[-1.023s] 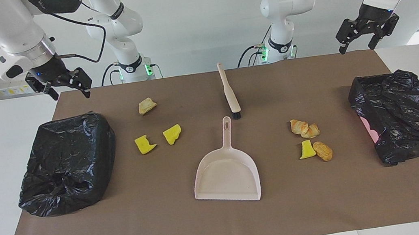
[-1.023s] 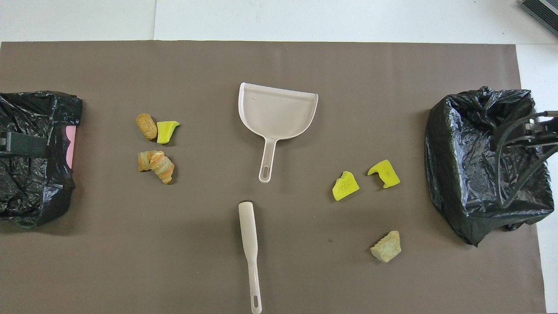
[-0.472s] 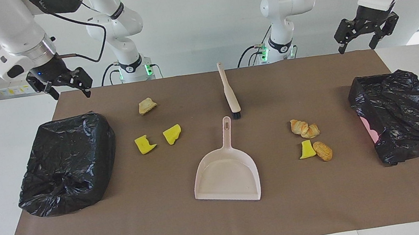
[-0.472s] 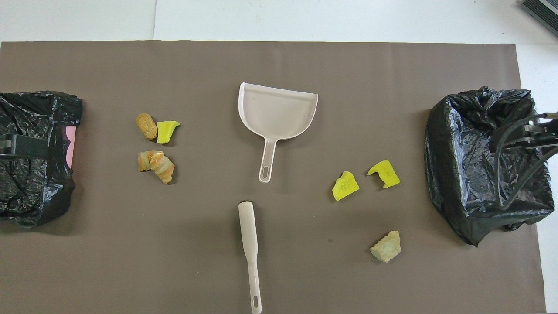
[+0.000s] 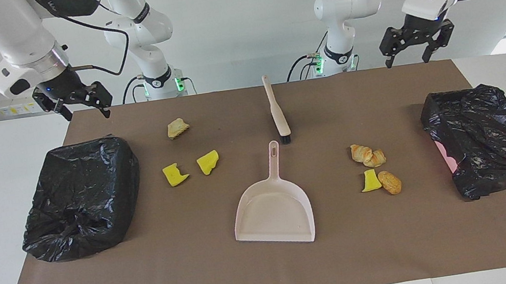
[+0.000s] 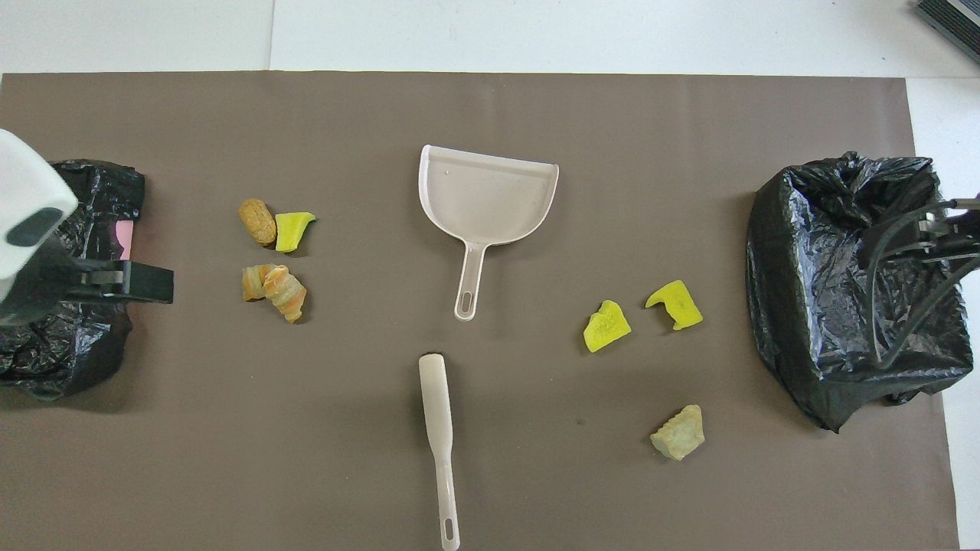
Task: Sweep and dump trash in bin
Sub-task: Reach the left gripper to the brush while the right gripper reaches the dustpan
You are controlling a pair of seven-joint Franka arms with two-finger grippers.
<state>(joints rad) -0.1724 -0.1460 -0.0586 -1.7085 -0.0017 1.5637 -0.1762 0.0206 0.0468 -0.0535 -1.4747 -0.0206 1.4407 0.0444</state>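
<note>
Six trash scraps (image 5: 209, 162) well below both hands

In the overhead view the left arm's bin (image 6: 69, 337) is cut off by the edge; the brush (image 6: 438, 428) bristles are hidden under its handle

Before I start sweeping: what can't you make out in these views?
- Brush bristles: not visible in the overhead view; the facing view shows them.
- Left bin: cut off by the overhead view's edge and partly covered by the left gripper.
- Inside of both bins: black bags hide it in both views.
</note>
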